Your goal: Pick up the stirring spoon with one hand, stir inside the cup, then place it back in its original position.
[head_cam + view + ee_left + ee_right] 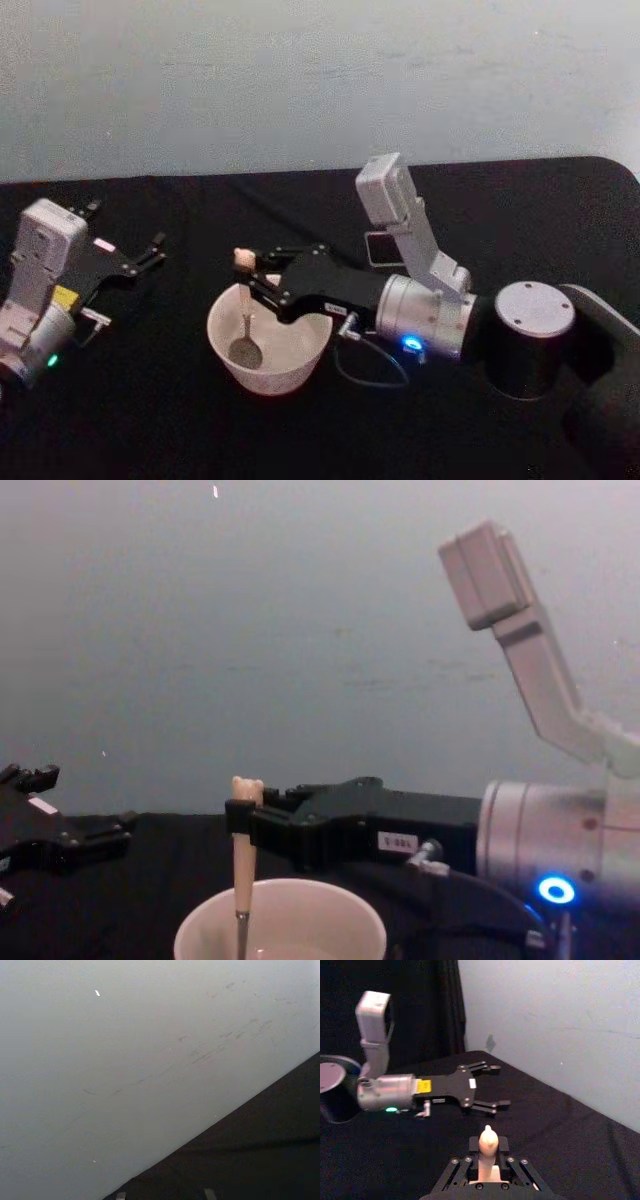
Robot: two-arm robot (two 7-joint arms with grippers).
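Observation:
The cream-white cup (270, 345) stands on the black table in front of me. The stirring spoon (245, 318) stands nearly upright in it, its metal bowl down near the cup's bottom and its beige bear-topped handle (243, 830) rising above the rim. My right gripper (248, 283) reaches in from the right and is shut on the handle just under the bear head (488, 1141). Over at the table's left, my left gripper (128, 240) rests open, holding nothing; it appears beyond the spoon in the right wrist view (487, 1086).
A dark grey holder (530, 335) stands to the right of the cup, behind my right wrist. A loose cable (372, 368) hangs under the right wrist beside the cup. The black cloth (200, 430) reaches to a pale wall (300, 80) behind.

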